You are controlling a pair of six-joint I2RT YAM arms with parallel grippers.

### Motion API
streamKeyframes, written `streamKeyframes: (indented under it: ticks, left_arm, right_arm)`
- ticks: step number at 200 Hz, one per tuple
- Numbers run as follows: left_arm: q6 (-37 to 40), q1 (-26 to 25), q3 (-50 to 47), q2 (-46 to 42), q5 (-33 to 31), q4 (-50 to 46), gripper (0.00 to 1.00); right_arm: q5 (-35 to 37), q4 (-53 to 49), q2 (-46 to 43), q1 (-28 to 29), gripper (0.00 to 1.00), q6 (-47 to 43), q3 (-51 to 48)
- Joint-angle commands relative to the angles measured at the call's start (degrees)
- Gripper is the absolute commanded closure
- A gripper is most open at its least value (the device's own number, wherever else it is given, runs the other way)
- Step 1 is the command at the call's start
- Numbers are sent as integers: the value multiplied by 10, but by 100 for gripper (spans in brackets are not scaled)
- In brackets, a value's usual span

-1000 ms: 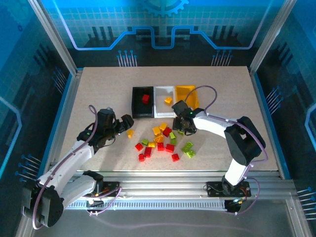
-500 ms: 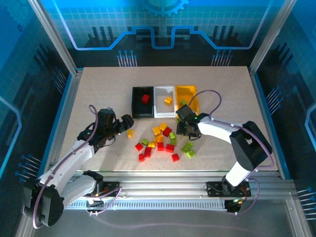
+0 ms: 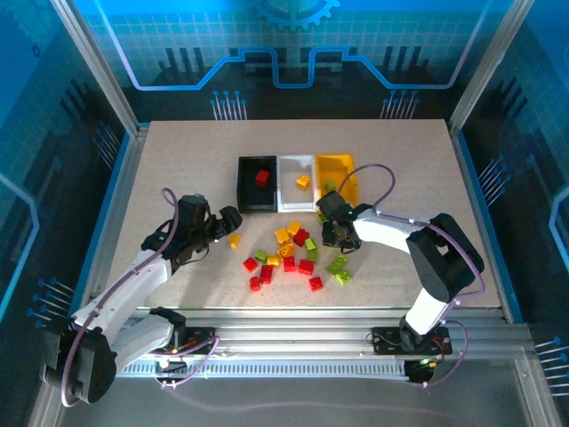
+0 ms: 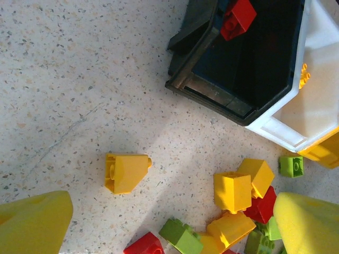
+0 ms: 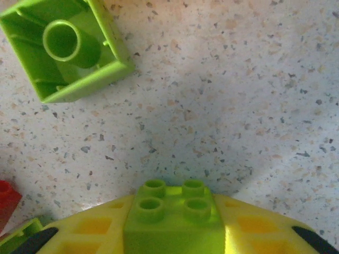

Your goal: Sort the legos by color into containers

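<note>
Red, yellow and green legos point(image 3: 293, 253) lie scattered in front of three containers in a row: a black bin point(image 3: 243, 185), a white bin point(image 3: 296, 197) and a yellow bin point(image 3: 336, 165). My right gripper point(image 3: 336, 233) is low over the table at the pile's right edge. In the right wrist view its gripper point(image 5: 175, 230) is shut on a lime green lego point(image 5: 172, 203), studs facing out. My left gripper point(image 3: 224, 227) stands open at the pile's left, and in the left wrist view the gripper point(image 4: 169, 209) has a yellow sloped lego point(image 4: 124, 172) just ahead of it.
The black bin point(image 4: 249, 58) holds a red lego point(image 4: 238, 18) and the white bin point(image 4: 318, 114) a yellow one point(image 4: 303, 75). A green lego point(image 3: 330, 186) lies in the yellow bin. An upturned green lego point(image 5: 66, 47) lies ahead of the right gripper.
My right gripper has moved from the bins' front edge toward the near side, down to the pile, and has shut on a green lego. The left arm has stayed still.
</note>
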Motion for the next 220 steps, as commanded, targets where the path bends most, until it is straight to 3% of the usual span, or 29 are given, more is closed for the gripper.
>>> streamKeyframes:
  ticks: [1, 54, 161, 186, 220]
  left_arm:
    - [-3, 5, -2, -1, 12, 10, 1]
    - [-2, 8, 4, -13, 14, 11, 1]
    - [-6, 20, 4, 19, 22, -10, 1]
    - [-16, 30, 3, 24, 21, -16, 1]
    - [-6, 37, 6, 46, 26, -17, 4]
  right_arm:
    - [14, -14, -24, -6, 67, -15, 13]
    - [63, -74, -91, -13, 68, -89, 120]
    - [107, -187, 204, -92, 64, -113, 460]
    - [98, -204, 233, -99, 59, -99, 493]
    - [84, -201, 230, -99, 45, -94, 500]
